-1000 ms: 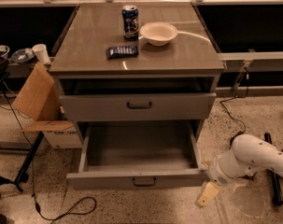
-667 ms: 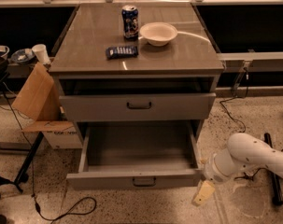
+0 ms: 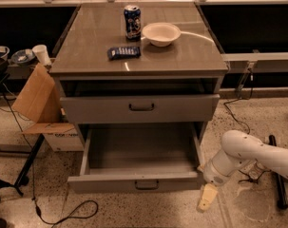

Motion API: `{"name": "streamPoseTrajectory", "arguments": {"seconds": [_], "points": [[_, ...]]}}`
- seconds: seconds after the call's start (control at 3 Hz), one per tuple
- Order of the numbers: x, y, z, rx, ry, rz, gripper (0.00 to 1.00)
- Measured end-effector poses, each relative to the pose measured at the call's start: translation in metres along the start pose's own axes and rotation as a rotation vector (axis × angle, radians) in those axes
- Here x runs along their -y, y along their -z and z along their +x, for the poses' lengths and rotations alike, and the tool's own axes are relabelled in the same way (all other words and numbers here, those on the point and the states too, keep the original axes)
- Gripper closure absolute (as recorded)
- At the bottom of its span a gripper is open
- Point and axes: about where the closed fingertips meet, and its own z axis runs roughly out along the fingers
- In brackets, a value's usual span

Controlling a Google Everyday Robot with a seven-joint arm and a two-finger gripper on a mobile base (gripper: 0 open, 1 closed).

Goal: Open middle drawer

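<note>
The middle drawer [image 3: 139,182] is pulled far out of the grey cabinet. Its low flat front has a small dark bar handle [image 3: 147,185], and its deep grey tray [image 3: 141,146] looks empty. Above it the taller-fronted top drawer [image 3: 139,109] stands slightly out. My gripper [image 3: 207,198] hangs low, pointing down at the floor. It is just right of the middle drawer's front right corner and is not touching the handle. My white arm [image 3: 250,153] reaches in from the right.
On the cabinet top [image 3: 86,56] stand a blue can [image 3: 132,22], a white bowl [image 3: 160,33] and a dark packet [image 3: 123,52]. A cardboard box [image 3: 41,106] leans at the left. Cables [image 3: 62,210] and a black stand leg [image 3: 27,167] lie on the floor.
My arm and gripper have shifted slightly left, closer to the drawer's right corner. The drawers have not moved.
</note>
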Motion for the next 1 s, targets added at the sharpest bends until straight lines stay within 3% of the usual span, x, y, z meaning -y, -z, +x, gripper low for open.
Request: {"name": "streamPoseTrajectory", "arguments": {"seconds": [0.33,1.0], "points": [[-0.0041,-0.001,0.0206,-0.044,-0.039,-0.03,0.0],[-0.0077,0.0025,0.0267,-0.056,-0.059,-0.032,0.0]]}}
